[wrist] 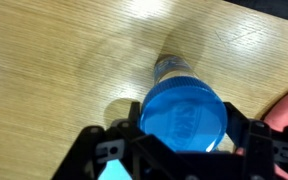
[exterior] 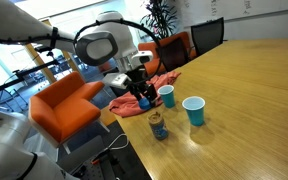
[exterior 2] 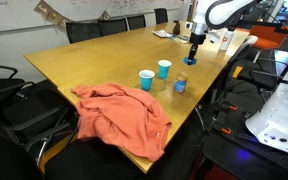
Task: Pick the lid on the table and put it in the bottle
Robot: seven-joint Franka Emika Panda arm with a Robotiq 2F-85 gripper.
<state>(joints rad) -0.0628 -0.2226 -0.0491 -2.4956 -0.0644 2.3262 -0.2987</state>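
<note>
Holding the lid (wrist: 184, 112) clear of the surface (wrist: 54, 60), your gripper (wrist: 184, 135) is closed on its rim.
The bottle (exterior: 157, 124) stands just ahead, near the surface's edge, with two cups (exterior: 194, 110) beyond. If you release off-centre or tilted, the lid could glance off the mouth and slide over that edge, or tip the bottle.

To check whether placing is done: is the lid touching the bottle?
Apart. In an exterior view the lid is at the gripper, and bare table shows between it and the bottle.
</note>
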